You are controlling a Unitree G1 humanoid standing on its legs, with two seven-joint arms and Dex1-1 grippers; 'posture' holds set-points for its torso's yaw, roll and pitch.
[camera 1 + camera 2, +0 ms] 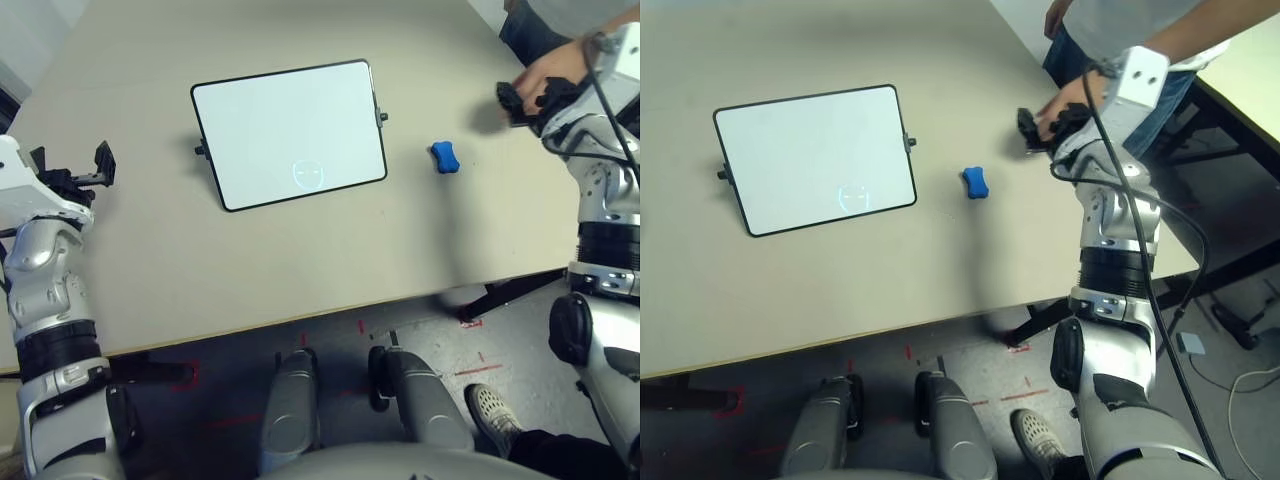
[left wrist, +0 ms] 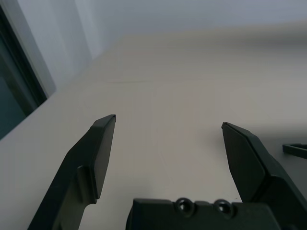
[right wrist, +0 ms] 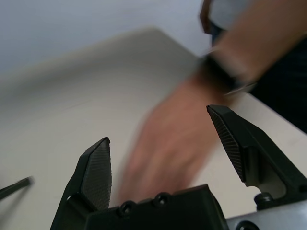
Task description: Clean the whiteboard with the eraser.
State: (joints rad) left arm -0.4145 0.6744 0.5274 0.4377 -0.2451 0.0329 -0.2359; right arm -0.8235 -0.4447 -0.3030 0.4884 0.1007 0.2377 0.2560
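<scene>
Both claws are seen spread and empty. From the right claw [image 1: 1032, 128], the eraser [image 1: 975, 182] is found nearer, toward the board [image 1: 815, 158]; the left claw [image 1: 100, 168] is placed well apart.

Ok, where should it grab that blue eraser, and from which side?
Probably at the narrow waist of the eraser, coming from above. It lies flat on the table, apart from the whiteboard, and its peanut shape pinches in midway, so fingers would seat there.
</scene>
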